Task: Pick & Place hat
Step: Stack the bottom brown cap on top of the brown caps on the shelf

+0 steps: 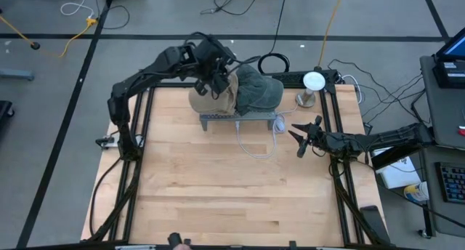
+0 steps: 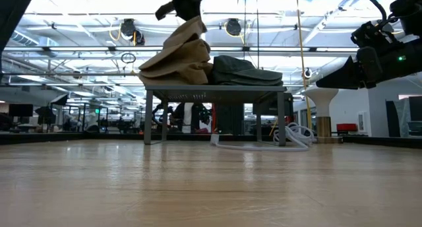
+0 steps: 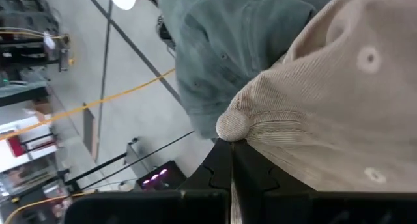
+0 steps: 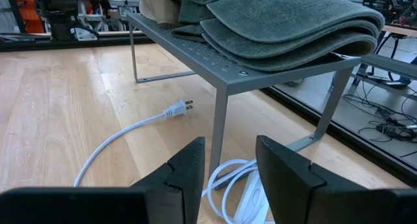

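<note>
Wooden bench (image 1: 218, 177), grey rack (image 1: 240, 119) at far edge: tan hat (image 1: 207, 97) pinched in shut left jaws (image 1: 216, 79) directly above rack; right jaws (image 1: 301, 137) half-open, empty, beside rack.

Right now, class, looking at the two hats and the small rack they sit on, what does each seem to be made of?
Tan hat: seems corduroy, matte; fine ribbing shows, plus a fabric button on top. The left claw pinches it.
Green hat: soft, faded cloth, maybe washed cotton; its surface looks brushed and dull.
Rack: likely painted grey metal; thin, perforated top with straight bent legs.
</note>
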